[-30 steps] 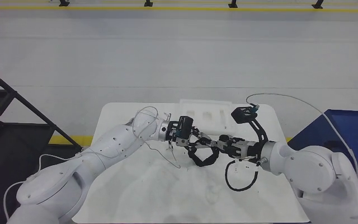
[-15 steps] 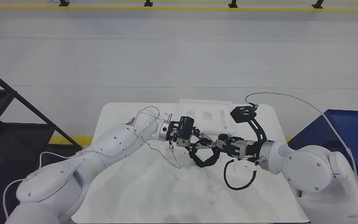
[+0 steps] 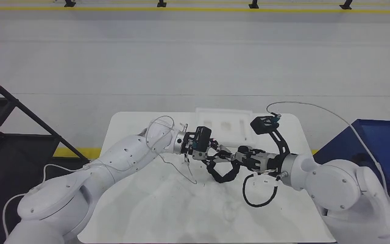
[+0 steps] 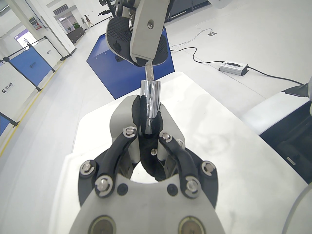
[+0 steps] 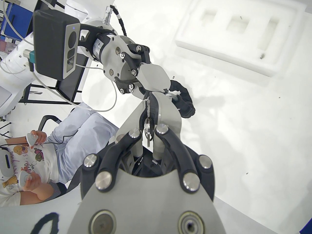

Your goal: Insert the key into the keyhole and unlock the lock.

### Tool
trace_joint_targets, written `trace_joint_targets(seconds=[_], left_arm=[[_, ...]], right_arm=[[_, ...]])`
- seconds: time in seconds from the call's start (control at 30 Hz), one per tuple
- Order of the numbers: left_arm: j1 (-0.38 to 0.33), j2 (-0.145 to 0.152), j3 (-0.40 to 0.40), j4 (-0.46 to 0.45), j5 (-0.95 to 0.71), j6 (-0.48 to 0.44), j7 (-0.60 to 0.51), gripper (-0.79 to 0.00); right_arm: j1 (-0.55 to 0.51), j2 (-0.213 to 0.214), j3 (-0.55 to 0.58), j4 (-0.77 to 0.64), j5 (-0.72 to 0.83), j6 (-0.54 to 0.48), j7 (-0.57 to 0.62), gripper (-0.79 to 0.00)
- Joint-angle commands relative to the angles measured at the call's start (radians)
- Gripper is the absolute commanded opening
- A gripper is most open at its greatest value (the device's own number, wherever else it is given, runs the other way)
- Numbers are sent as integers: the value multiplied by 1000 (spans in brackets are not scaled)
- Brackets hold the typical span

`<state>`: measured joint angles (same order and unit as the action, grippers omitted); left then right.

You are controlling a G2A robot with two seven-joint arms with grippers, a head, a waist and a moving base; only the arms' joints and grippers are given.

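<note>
My left gripper is shut on a chrome cylinder lock whose black cable loops down toward the table. Facing it, my right gripper is shut on a metal key with a small ring hanging behind it. In the left wrist view the key blade meets the lock's open end; how deep it sits is hidden. Seen from above, the left gripper and right gripper meet tip to tip above the middle of the white table.
A white foam tray with three recesses lies at the table's far edge, behind the grippers. A blue box stands off the table's right side and a black frame off its left.
The right arm has edged slightly left, toward the lock. The left arm holds its place.
</note>
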<state>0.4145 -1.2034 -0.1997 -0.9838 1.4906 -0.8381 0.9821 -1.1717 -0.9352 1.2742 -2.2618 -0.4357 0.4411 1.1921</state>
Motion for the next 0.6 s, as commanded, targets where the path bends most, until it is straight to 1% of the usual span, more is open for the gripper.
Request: trace_joint_targets(seconds=[0.0,0.57], left_arm=[[-1,0,3,1,-5,1,1,-785],[-9,5,24,-3,-65,-8,-8,-785]], right_arm=[[-1,1,-2,0,-6,1,0,-785],[20,1,-48,-18,-83,-12,-18,-785]])
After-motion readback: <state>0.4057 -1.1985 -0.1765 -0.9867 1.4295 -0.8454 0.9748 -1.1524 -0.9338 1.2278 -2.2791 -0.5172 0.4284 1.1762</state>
